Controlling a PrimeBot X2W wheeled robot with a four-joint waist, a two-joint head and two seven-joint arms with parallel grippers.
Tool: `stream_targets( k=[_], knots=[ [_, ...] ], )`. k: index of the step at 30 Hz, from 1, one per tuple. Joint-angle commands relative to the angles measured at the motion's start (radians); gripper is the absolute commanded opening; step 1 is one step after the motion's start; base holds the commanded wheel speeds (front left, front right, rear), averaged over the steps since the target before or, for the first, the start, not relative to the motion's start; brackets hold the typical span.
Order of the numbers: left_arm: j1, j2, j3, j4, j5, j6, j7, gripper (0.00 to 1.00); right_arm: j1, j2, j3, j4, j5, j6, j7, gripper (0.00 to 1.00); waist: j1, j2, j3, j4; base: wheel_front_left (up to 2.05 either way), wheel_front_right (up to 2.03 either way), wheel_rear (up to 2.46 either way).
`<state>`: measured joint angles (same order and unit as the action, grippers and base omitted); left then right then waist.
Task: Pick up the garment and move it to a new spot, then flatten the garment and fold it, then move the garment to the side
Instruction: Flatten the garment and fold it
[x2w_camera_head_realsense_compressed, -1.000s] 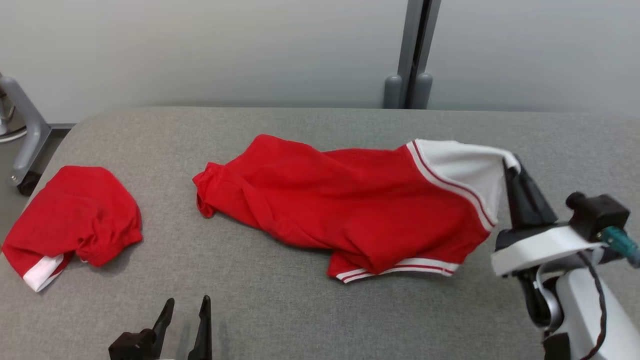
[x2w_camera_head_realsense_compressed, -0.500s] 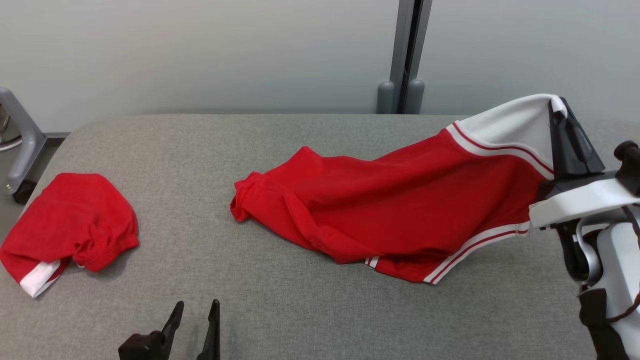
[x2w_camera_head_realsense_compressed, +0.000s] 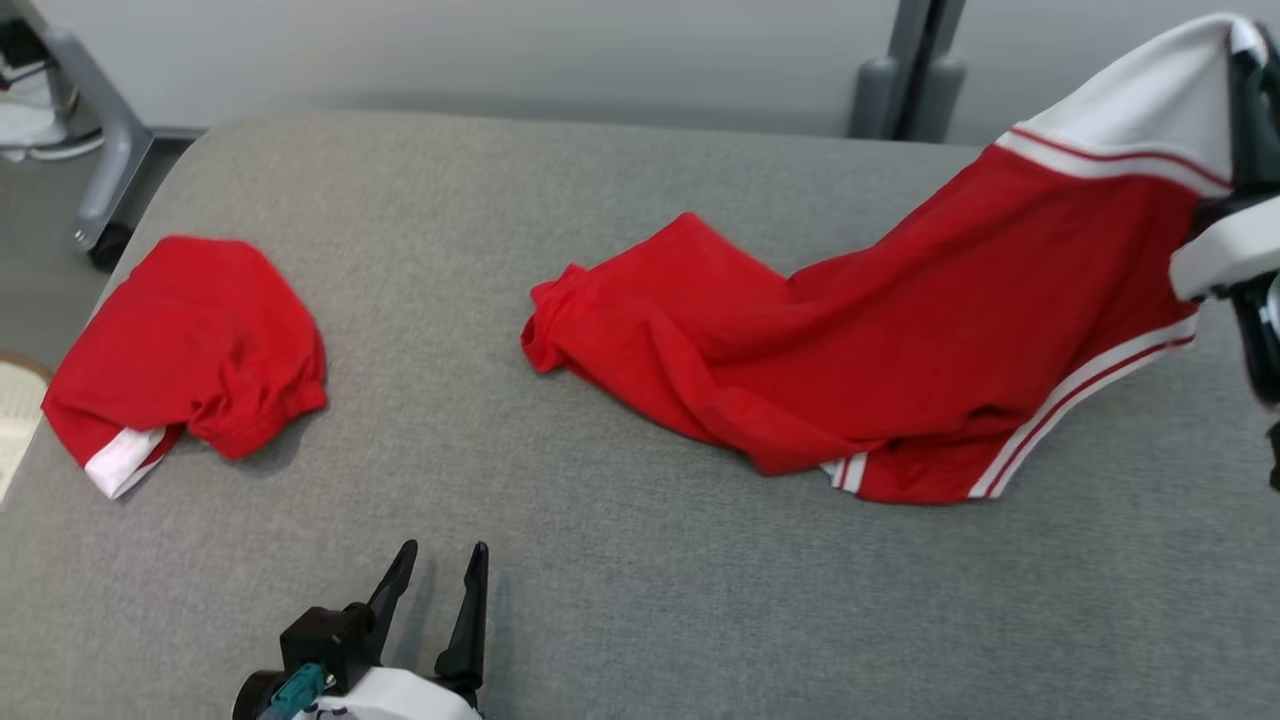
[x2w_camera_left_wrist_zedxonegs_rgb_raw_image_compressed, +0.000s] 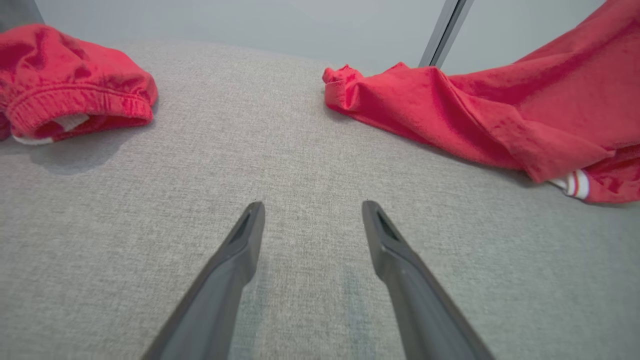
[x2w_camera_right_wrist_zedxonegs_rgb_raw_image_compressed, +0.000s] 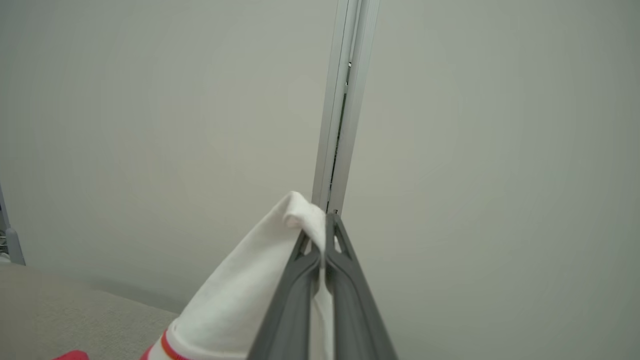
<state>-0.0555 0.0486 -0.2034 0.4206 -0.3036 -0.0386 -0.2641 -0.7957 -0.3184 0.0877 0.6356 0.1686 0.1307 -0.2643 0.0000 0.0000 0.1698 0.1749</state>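
The garment (x2w_camera_head_realsense_compressed: 900, 330) is a red piece with a white, red-striped band. Its white end (x2w_camera_head_realsense_compressed: 1150, 110) is lifted at the upper right while the rest trails down onto the grey table (x2w_camera_head_realsense_compressed: 640, 560). My right gripper (x2w_camera_head_realsense_compressed: 1245, 40) is shut on that white end; in the right wrist view the fingers (x2w_camera_right_wrist_zedxonegs_rgb_raw_image_compressed: 320, 240) pinch the white cloth (x2w_camera_right_wrist_zedxonegs_rgb_raw_image_compressed: 250, 300). Low at the left, my left gripper (x2w_camera_head_realsense_compressed: 440, 570) hovers open over bare table. In the left wrist view its gripper (x2w_camera_left_wrist_zedxonegs_rgb_raw_image_compressed: 312, 215) is empty, with the garment (x2w_camera_left_wrist_zedxonegs_rgb_raw_image_compressed: 475, 110) at the right.
A second red garment (x2w_camera_head_realsense_compressed: 190, 340) lies bunched near the table's left edge, also at the upper left of the left wrist view (x2w_camera_left_wrist_zedxonegs_rgb_raw_image_compressed: 65, 85). A grey post (x2w_camera_head_realsense_compressed: 920, 70) stands behind the table by the wall. A wheeled frame (x2w_camera_head_realsense_compressed: 100, 170) stands at the far left.
My right gripper has raised the garment's white end up and to the right, dragging the red body along the table. The head camera has shifted too.
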Motion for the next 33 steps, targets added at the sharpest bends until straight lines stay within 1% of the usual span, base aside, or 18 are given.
stream_targets(
  k=[1, 2, 3, 4, 7, 11, 15, 19, 22, 28, 33],
  knots=[
    [-0.025, 0.004, -0.002, -0.003, -0.007, -0.001, -0.001, 1.0, -0.018, -0.008, -0.007, 0.019, -0.015, 0.0, 0.0, 0.0, 0.0, 0.0, 0.042, 0.037, 0.0, 0.0, 0.0],
    [-0.03, 0.003, -0.008, -0.003, -0.005, 0.0, 0.0, 1.0, -0.032, -0.011, -0.017, 0.051, -0.031, 0.0, 0.0, 0.2, 0.0, 0.0, 0.051, 0.044, 0.0, 0.0, 0.0],
    [-0.034, 0.004, -0.012, -0.003, -0.007, 0.001, -0.001, 1.0, -0.044, -0.014, -0.024, 0.095, -0.05, 0.0, 0.0, 0.49, 0.0, 0.0, 0.06, 0.049, 0.0, 0.0, 0.0],
    [-0.039, 0.003, -0.016, -0.003, -0.01, 0.003, -0.001, 1.0, -0.061, -0.012, -0.028, 0.127, -0.065, 0.0, 0.0, 1.0, 0.0, 0.0, 0.068, 0.052, 0.0, 0.0, 0.0],
    [-0.046, 0.004, -0.023, -0.007, -0.018, 0.011, 0.0, 1.0, -0.092, 0.015, -0.051, 0.166, -0.094, 0.0, 0.0, 1.0, 0.0, 0.0, 0.081, 0.054, 0.0, 0.0, 0.0],
    [-0.055, 0.003, -0.021, -0.008, -0.023, 0.018, -0.001, 1.0, -0.038, 0.049, -0.035, 0.152, -0.087, 0.0, 0.0, 1.0, 0.0, 0.0, 0.08, 0.034, 0.0, 0.0, 0.0],
    [-0.054, 0.004, -0.014, -0.003, -0.017, 0.019, 0.0, 1.0, 0.047, 0.091, -0.008, 0.098, -0.038, 0.0, 0.0, 1.0, 0.0, 0.0, 0.066, 0.003, 0.0, 0.0, 0.0],
    [-0.045, 0.004, -0.009, -0.002, -0.009, 0.017, 0.0, 1.0, 0.181, 0.122, 0.021, 0.03, 0.027, 0.0, 0.0, 1.0, 0.0, 0.0, 0.047, -0.032, 0.0, 0.0, 0.0],
    [-0.036, 0.004, -0.005, 0.0, -0.006, 0.01, 0.0, 1.0, 0.28, 0.152, 0.05, 0.003, 0.067, 0.0, 0.0, 1.0, 0.0, 0.0, 0.034, -0.055, 0.0, 0.0, 0.0],
    [-0.035, 0.004, -0.01, 0.0, 0.002, 0.004, 0.0, 1.0, 0.426, 0.173, 0.111, 0.004, 0.121, 0.0, 0.0, 1.0, 0.0, 0.0, 0.025, -0.073, 0.0, 0.0, 0.0],
    [-0.025, 0.004, -0.011, 0.008, 0.006, 0.0, 0.0, 1.0, 0.476, 0.194, 0.146, 0.043, 0.148, 0.0, 0.0, 1.0, 0.0, 0.0, 0.022, -0.069, 0.0, 0.0, 0.0]
  ],
)
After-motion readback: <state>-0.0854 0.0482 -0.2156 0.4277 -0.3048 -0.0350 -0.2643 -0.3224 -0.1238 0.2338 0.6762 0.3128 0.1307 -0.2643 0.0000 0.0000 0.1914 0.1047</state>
